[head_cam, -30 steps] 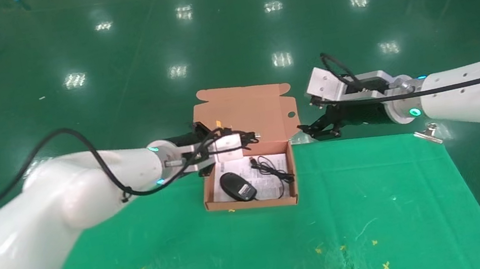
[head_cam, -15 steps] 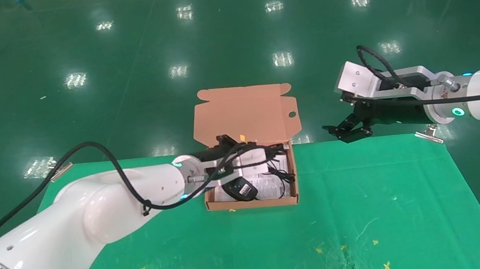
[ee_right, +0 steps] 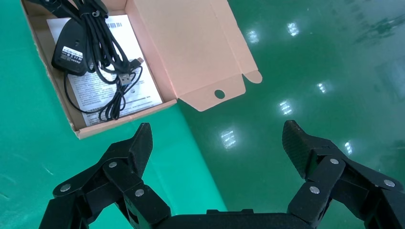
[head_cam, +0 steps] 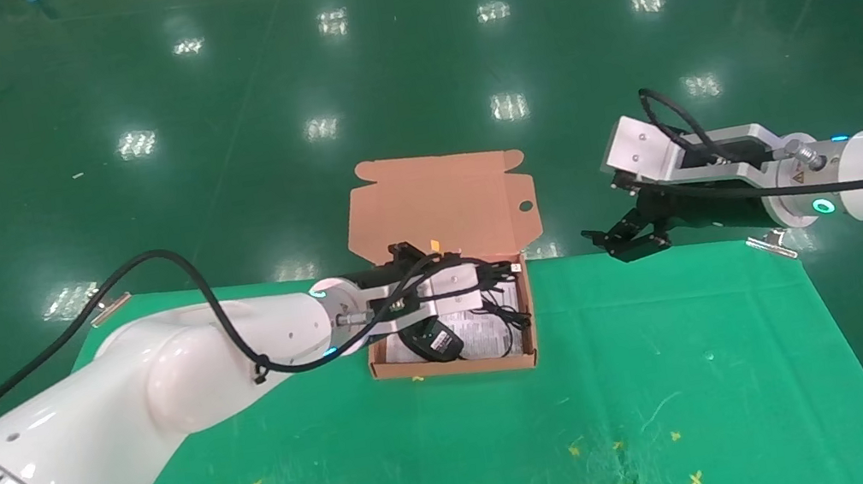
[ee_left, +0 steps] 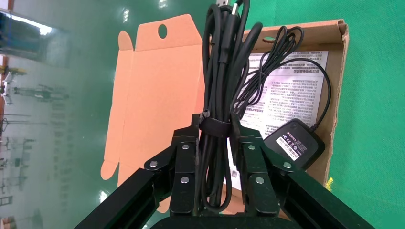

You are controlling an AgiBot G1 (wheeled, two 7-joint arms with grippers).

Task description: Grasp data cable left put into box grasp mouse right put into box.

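Nearest us, the green table point(head_cam: 514, 437) carried the box point(head_cam: 451, 364) at twelve o'clock. Inside it lay the mouse point(head_cam: 431, 337), partly hidden by the left gripper point(head_cam: 489, 276), whose jaws clamped the data cable point(ee_left: 220, 95) above the box floor. Farther off at two o'clock, our right gripper point(head_cam: 626, 237) hung with jaws spread, holding nothing.

Head view high, facing down-forward; wrist views close (left nearest), all sharing box point(head_cam: 526, 322) point(ee_left: 340, 71) point(ee_right: 76, 131).
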